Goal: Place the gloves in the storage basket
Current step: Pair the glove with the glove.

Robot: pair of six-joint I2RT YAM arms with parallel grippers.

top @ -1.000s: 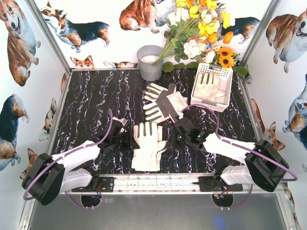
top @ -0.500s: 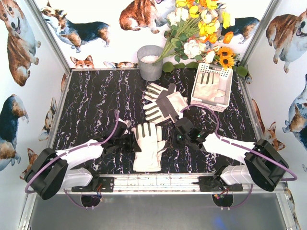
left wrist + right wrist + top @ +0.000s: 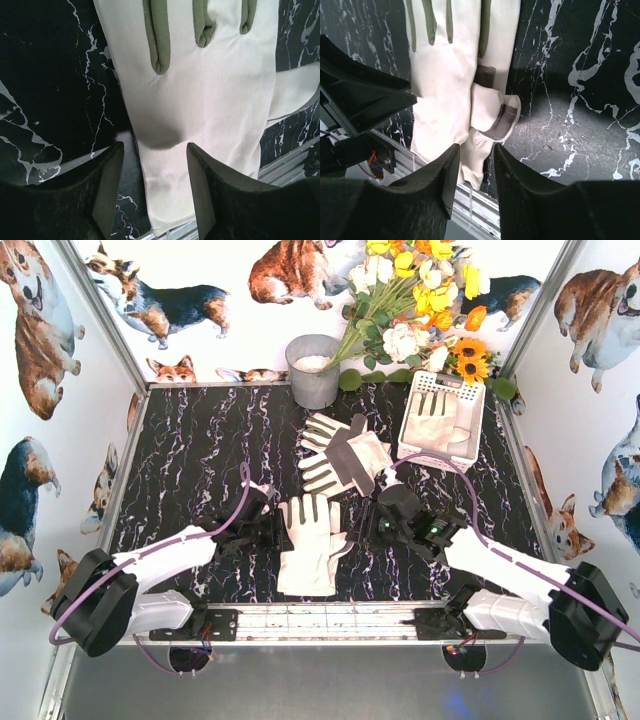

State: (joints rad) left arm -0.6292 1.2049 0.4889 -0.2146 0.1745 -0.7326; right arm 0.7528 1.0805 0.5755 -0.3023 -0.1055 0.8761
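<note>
Item: left gripper point(image 3: 154, 192), jaws standing part open, roughly a cuff's half-width of gap, clamping nothing. One finger point(image 3: 106, 192) is hanging over the bare black marbled table point(image 3: 190, 450), and the other is hanging over the cuff end of the near glove point(image 3: 310, 545), so the glove's side edge is running up between them. Whether either pad is touching fabric cannot be told. Item: right gripper point(image 3: 472, 187), jaws standing only narrowly apart, with nothing pinched between them. The cream cuff end and a folded thumb with a grey-brown patch are showing just beyond the gap, near the metal rail at the table's front edge. Contact there cannot be told. Both grippers are sitting low at the near glove, left one at its left side, right one at its right side by the thumb. The near glove is lying flat at the front centre of the table, fingers pointing away from the arms, with a second layer of fabric showing beneath it in the right wrist view. A pile point(image 3: 340, 462) of further gloves is lying just beyond it, overlapping one another. The basket point(image 3: 440, 385) is standing at the far right, well apart from both grippers, with one glove point(image 3: 432, 425) already lying inside. A grey bucket point(image 3: 313, 375) and flowers point(image 3: 415, 300) are standing along the back edge.
</note>
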